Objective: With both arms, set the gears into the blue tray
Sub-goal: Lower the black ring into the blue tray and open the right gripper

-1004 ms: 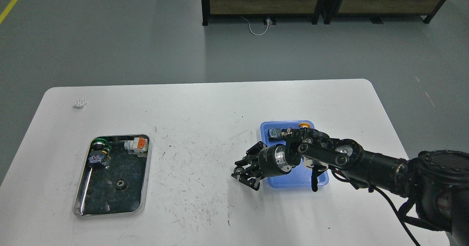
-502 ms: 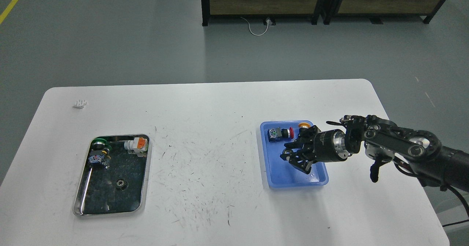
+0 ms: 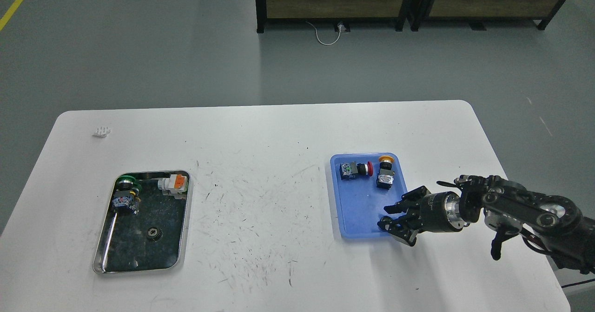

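Note:
One gear (image 3: pixel 154 232), small, black and toothed with a silvery hub, lies in the front part of the steel tray (image 3: pixel 135 254) on the left of the table. The blue tray (image 3: pixel 358 209) sits right of centre. My right gripper (image 3: pixel 390 218) reaches in from the right and is down at that tray's front right corner, open, fingers spread, with another small black gear at their tips. It is far from the gear in the steel tray. My left arm is out of view.
In the blue tray lie a red-capped switch (image 3: pixel 355 169) and a yellow-capped switch (image 3: pixel 385 173). The steel tray also holds a green-capped switch (image 3: pixel 125 192) and an orange-and-white part (image 3: pixel 174 183). A small white piece (image 3: pixel 102 131) lies at the table's far left.
My right arm has drawn back to the right, from left of the blue tray, across it, to its front right corner. The gear in the steel tray and the switches have not moved.

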